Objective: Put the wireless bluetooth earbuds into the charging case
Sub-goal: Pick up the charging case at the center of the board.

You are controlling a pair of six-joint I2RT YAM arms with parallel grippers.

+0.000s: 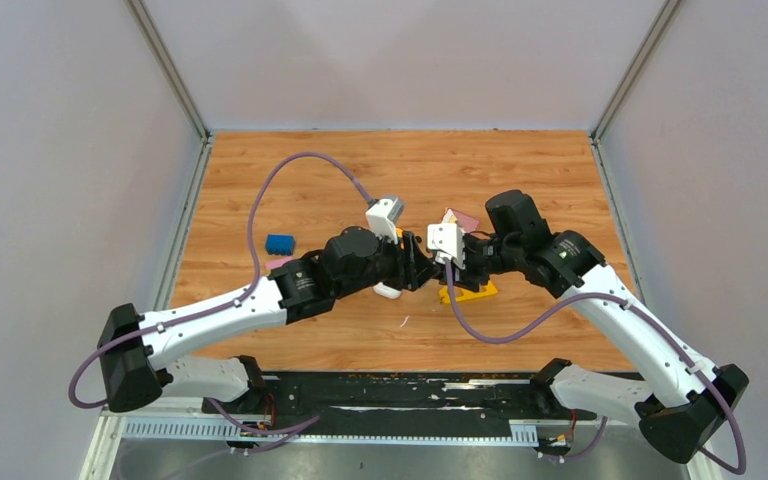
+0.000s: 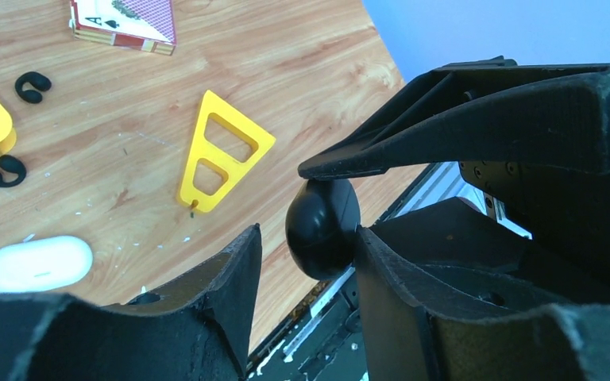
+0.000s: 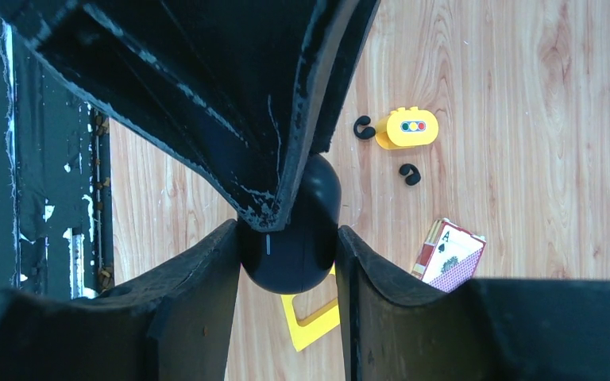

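My right gripper [image 3: 286, 230] is shut on a black oval charging case [image 3: 290, 258], held in the air above the table's middle. My left gripper [image 2: 308, 234] faces it, jaws open around the case's other end [image 2: 323, 226]. One left finger [image 2: 389, 270] touches the case and a gap shows at the other. The two grippers meet [image 1: 432, 266] in the top view. Two black earbuds [image 2: 32, 86] [image 2: 4, 171] lie on the wood; the right wrist view also shows these earbuds [image 3: 363, 126] [image 3: 410, 174]. A shut white case [image 2: 36, 263] lies nearer.
A yellow triangle [image 2: 222, 151] lies flat under the grippers. A yellow block [image 3: 407, 127] sits between the black buds. A card deck [image 2: 123, 22] is beyond them, and a blue block [image 1: 280, 243] lies at the left. The table's front rail [image 1: 360, 390] is close.
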